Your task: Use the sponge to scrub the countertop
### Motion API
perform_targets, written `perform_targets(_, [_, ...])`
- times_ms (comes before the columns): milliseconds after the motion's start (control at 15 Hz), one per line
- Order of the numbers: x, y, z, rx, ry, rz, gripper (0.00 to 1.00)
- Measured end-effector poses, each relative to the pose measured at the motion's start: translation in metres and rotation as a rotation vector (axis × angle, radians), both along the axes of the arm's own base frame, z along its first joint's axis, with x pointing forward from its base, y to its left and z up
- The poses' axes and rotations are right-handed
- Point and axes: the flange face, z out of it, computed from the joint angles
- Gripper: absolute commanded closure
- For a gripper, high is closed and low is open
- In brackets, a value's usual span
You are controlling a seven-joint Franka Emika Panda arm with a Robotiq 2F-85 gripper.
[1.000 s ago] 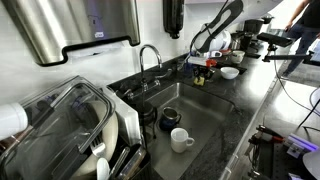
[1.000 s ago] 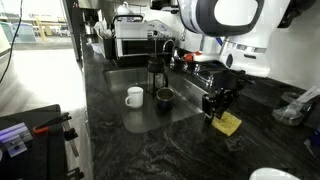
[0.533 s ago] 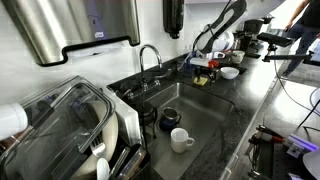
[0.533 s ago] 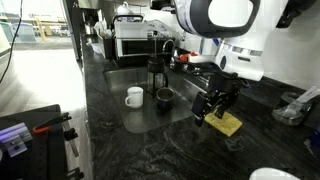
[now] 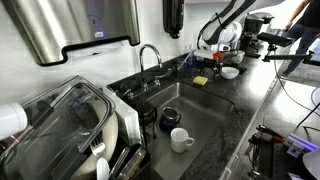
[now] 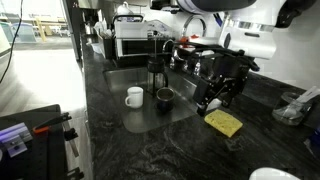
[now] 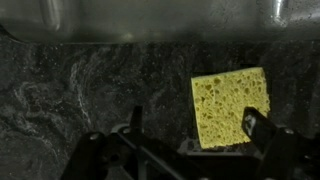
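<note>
1. Your gripper (image 6: 210, 100) hangs over the countertop (image 6: 150, 150), just off one end of the sink (image 6: 128, 122), the end away from the white cup (image 6: 134, 96)
2. The claw is spread wide and holds nothing. In the wrist view its two fingers (image 7: 135, 120) stand well apart with only dark stone and part of the sponge under them
3. The sponge (image 7: 231, 105) lies flat on the countertop just beside the sink. In the wrist view a strip of bare stone separates it from the sink's metal rim (image 7: 150, 22), so it is near the rim but not touching it
4. The sponge is off-centre in your claw. In the wrist view it lies under one finger rather than midway between the two
5. In an exterior view the fingertips appear to be just above the sponge (image 6: 224, 122) and a little toward the sink from it. You cannot tell from that view whether they touch it
6. In the sink, the white cup and a dark cup (image 6: 164, 97) stand upright side by side
7. The faucet (image 5: 148, 55) rises from the sink's back edge, and a small white bowl (image 5: 230, 72) sits on the countertop farther from the sink than the sponge
</note>
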Motion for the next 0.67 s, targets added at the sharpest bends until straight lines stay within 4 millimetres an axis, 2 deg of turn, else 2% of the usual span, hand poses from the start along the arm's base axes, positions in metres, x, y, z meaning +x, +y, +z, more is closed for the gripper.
perform_targets(400, [-0.007, -0.005, 0.052, -0.017, -0.048, -0.008, 0.00])
perform_targets(667, [-0.015, -0.001, 0.070, -0.001, -0.003, -0.001, 0.00])
